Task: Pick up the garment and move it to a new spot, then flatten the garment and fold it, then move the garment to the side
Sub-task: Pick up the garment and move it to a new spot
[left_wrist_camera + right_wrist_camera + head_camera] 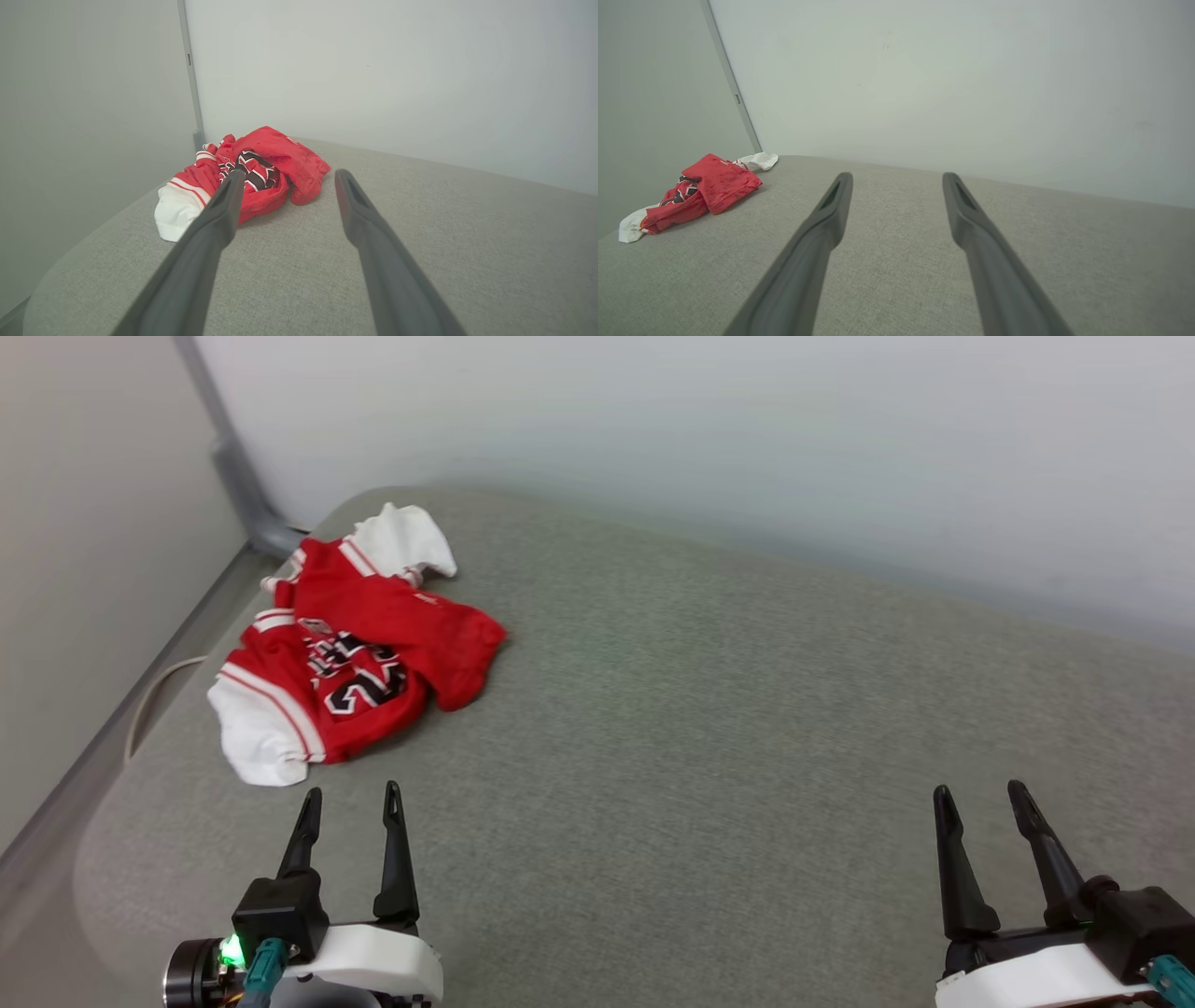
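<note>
Grey padded surface [700, 709]: garment [355, 653] crumpled far-left; left gripper [353, 791] & right gripper [978, 789] raised, fingers fwd, both spread.

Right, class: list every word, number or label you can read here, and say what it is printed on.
"2": black, white-outlined digit on the crumpled garment; the digit beside it is folded, unreadable.
Black lettering above it: too creased to read.
Nothing else readable.

We log the garment [383, 635]: red jersey w/ white short sleeves, red-white striped trim, black white-outlined lettering partly lost in folds. Crumpled, not flat; a red flap lies folded over the chest. It sits at far-left corner of the grey counter [700, 756], near the rounded edge.
</note>
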Robot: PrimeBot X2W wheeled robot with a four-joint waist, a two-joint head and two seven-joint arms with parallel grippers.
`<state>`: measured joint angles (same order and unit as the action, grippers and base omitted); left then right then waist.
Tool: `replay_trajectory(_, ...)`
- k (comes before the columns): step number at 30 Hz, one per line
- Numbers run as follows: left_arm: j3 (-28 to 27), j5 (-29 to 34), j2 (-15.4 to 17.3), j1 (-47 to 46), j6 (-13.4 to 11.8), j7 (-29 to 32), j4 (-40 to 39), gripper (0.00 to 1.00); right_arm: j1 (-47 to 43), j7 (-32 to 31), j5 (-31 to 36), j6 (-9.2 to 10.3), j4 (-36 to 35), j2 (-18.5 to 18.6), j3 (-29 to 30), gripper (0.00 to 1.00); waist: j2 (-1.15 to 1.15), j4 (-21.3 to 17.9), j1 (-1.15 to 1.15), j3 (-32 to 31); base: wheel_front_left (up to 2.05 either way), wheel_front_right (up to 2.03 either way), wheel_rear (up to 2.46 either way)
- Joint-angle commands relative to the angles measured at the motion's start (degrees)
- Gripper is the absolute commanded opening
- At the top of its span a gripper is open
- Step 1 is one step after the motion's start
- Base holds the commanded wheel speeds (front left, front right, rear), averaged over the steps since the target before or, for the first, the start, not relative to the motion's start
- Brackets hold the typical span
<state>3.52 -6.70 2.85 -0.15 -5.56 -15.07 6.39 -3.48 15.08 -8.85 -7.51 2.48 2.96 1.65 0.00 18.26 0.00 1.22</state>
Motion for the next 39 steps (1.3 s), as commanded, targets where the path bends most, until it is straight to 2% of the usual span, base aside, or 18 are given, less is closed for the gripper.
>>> replay_trajectory(1, -0.07, -0.1, 0.05, -0.03, -0.07, -0.16, -0.06, 1.0, -0.07, 0.14, 0.11, 0.04, -0.1, -0.15, -0.1, 1.0, 0.0, 2.39, 0.0, 0.27, 0.0, 0.0, 0.0)
replay_trajectory(13, -1.57, -0.83, 0.03, 0.78, 0.21, -0.16, 0.3, 1.0, -0.2, 0.14, -0.18, 0.04, -0.04, -0.15, -0.83, 1.0, 0.0, 9.49, 0.0, -0.02, 0.0, 0.0, 0.0)
replay_trajectory(21, -2.3, -1.45, 0.04, 0.84, 0.56, -0.16, 0.65, 1.0, -0.2, 0.14, 0.13, 0.04, -0.13, -0.15, -1.23, 1.0, 0.0, 10.95, 0.0, 0.08, 0.0, 0.0, 0.0)
replay_trajectory(28, -4.21, -2.42, 0.05, -2.45, 2.28, -0.16, 1.07, 1.0, 1.23, 0.15, 1.5, 0.04, -0.64, -0.15, -1.64, 1.0, 0.0, 9.45, 0.0, 1.88, 0.0, 0.0, 0.0)
replay_trajectory(36, -12.17, -2.83, 2.15, -15.92, 7.55, -0.16, 2.57, 1.0, 4.33, 0.14, 5.77, 0.04, -2.89, -0.13, -1.74, 1.0, 0.0, 4.91, 0.0, 9.66, 0.0, 0.0, 0.0)
replay_trajectory(39, -14.66, -3.02, 4.35, -22.36, 9.19, -0.16, 3.99, 1.0, 6.32, 0.15, 7.58, 0.04, -4.45, -0.12, -1.58, 1.0, 0.0, 2.94, 0.0, 13.89, 0.0, 0.0, 0.0)
